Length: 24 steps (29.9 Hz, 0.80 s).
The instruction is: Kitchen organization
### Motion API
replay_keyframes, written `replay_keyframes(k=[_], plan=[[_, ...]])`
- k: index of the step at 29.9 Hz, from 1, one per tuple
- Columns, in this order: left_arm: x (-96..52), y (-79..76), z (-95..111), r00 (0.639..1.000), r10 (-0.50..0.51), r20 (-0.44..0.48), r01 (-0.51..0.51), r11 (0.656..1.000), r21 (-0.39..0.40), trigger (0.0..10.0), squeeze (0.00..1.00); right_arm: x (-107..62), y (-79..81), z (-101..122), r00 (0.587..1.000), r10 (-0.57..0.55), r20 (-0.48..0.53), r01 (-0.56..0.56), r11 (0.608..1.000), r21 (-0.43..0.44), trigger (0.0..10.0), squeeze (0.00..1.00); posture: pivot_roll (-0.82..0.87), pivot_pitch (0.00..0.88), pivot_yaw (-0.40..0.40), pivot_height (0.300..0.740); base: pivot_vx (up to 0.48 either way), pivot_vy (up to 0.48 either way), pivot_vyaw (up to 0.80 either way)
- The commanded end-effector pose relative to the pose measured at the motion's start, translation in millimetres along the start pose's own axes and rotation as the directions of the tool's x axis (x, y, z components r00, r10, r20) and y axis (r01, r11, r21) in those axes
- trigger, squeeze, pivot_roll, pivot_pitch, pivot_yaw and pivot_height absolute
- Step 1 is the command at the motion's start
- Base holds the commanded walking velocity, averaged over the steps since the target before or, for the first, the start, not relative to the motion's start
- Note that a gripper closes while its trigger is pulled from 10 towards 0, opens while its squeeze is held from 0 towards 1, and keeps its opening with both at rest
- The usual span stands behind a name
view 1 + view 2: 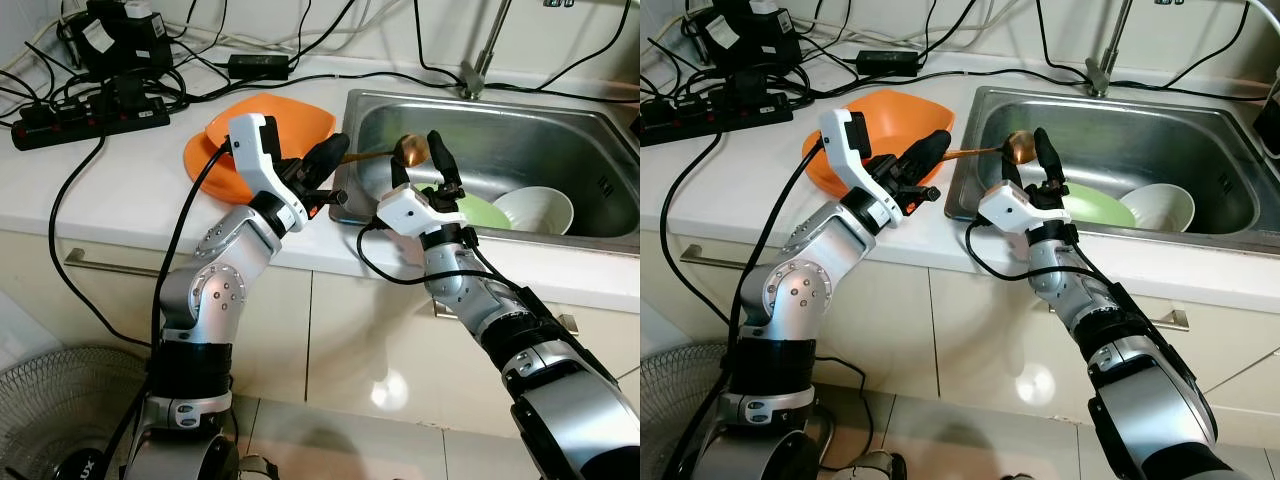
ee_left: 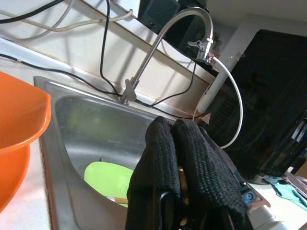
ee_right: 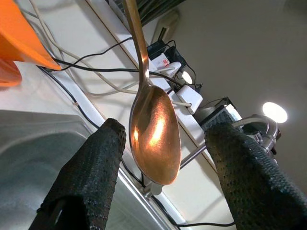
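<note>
- The right gripper (image 1: 421,158) rises from the front edge of the counter (image 1: 120,190) at the near left corner of the sink (image 1: 590,140), its two black fingers (image 3: 93,177) spread wide apart and pointing up.
- Between those spread fingers sits the bowl of a copper-coloured spoon (image 3: 152,129); in the right wrist view there is a gap on either side of the bowl, so neither finger touches it.
- The left gripper (image 1: 328,158) reaches in from the left over the counter edge, fingers pressed together and pinching the spoon by the end of its handle.
- The spoon is held in the air above the sink's left rim. Its long axis runs roughly level, across the scene from left to right: handle toward the left gripper, bowl toward the right gripper and out over the basin.
- The steel sink holds a light green plate (image 1: 487,212) lying flat on its floor and a white bowl (image 1: 535,210) just beside it on the right, resting upright against the plate's edge.
- On the counter, left of the sink and behind the left gripper, lie orange plates (image 1: 290,125) stacked one on another.
- Farther back, a chrome tap (image 2: 163,43) stands at the sink's rear rim.
- At the far left of the counter lie a black power strip (image 1: 85,118), black adapters and a tangle of cables.
</note>
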State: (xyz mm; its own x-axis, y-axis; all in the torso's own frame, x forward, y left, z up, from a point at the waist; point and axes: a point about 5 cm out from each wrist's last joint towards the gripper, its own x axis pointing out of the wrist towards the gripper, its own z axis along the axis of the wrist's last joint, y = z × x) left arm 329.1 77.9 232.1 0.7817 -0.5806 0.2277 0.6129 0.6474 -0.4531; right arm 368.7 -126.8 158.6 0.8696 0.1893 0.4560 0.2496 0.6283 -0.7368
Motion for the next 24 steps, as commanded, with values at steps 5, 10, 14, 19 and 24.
replay_keyframes(k=[5,10,14,19,24], plan=[[-10.3,1.4,0.2,0.999,0.029,-0.015,-0.029,1.0,-0.004,10.0,0.0,4.4,-4.0,0.8,1.0,-0.017,0.01,0.017,1.0,-0.024,10.0,0.0,0.17,0.057,0.023,0.74,0.0,0.0,0.0],[-14.3,1.3,2.8,0.999,0.038,-0.019,-0.039,0.999,-0.004,10.0,0.0,4.0,-3.6,-0.5,1.0,-0.015,0.003,0.015,0.999,-0.03,10.0,0.0,0.18,0.059,0.023,0.74,0.0,0.0,0.0],[-15.9,1.4,3.6,0.999,0.047,-0.021,-0.047,0.999,-0.004,10.0,0.0,4.9,-3.8,0.4,1.0,-0.018,0.007,0.018,0.999,-0.032,10.0,0.0,0.18,0.054,0.023,0.74,0.0,0.0,0.0],[-16.1,1.5,3.6,0.999,0.05,-0.022,-0.05,0.999,-0.007,10.0,0.0,5.5,-3.2,1.6,1.0,-0.012,0.015,0.012,0.999,-0.032,3.3,0.0,0.17,0.048,0.025,0.74,0.0,0.0,0.0],[-16.5,2.1,3.5,0.998,0.053,-0.028,-0.053,0.999,-0.009,10.0,0.0,5.4,-2.3,2.6,1.0,-0.012,0.019,0.012,0.999,-0.031,0.0,0.0,0.18,0.043,0.028,0.74,0.0,0.0,0.0]])
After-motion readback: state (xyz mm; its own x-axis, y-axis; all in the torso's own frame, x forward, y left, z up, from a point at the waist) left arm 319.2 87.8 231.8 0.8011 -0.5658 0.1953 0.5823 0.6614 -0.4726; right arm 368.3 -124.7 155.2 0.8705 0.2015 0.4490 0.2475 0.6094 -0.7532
